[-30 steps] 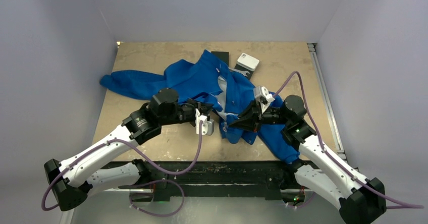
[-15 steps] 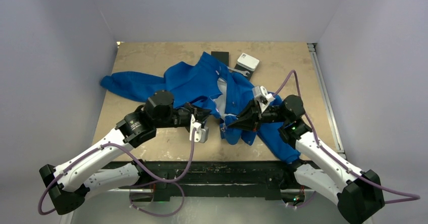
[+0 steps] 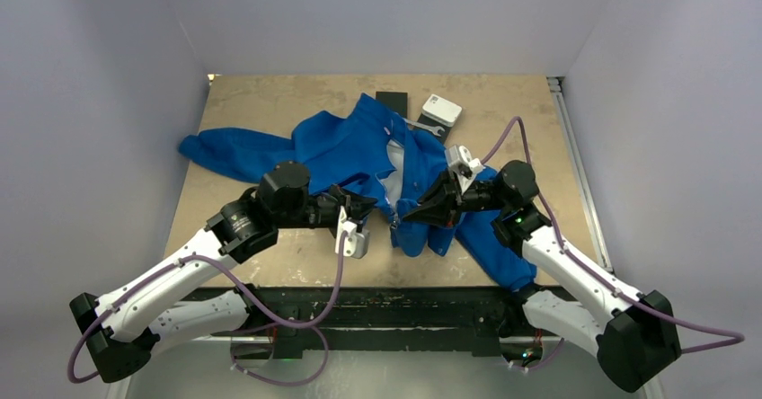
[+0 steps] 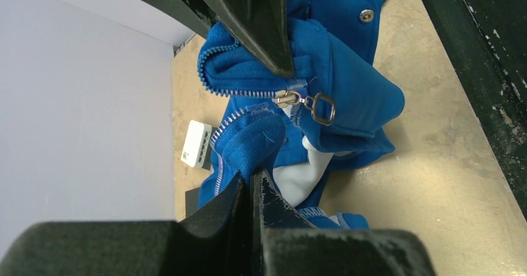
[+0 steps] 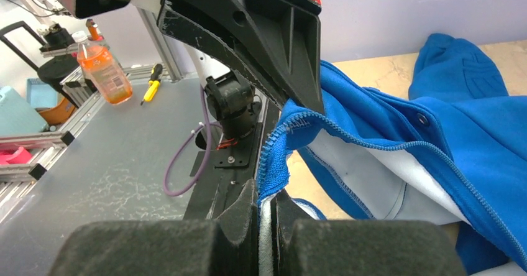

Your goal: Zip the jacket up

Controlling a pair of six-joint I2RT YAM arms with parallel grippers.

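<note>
The jacket (image 3: 359, 143) lies rumpled and unzipped in the middle of the table (image 3: 270, 102), one sleeve flung out to the left. The left gripper (image 3: 376, 204) is clenched on its near zipper edge, a little way from the slider (image 4: 287, 97); the right gripper (image 3: 406, 214), close alongside, pinches the facing toothed edge.

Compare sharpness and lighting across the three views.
Top external: even, soft light, jacket sharp, only faint shadows on the table. Left wrist: zipper pull crisp, nearest left end effector fingers blurred. Right wrist: zipper teeth sharp, right end effector fingers blurred too.
</note>
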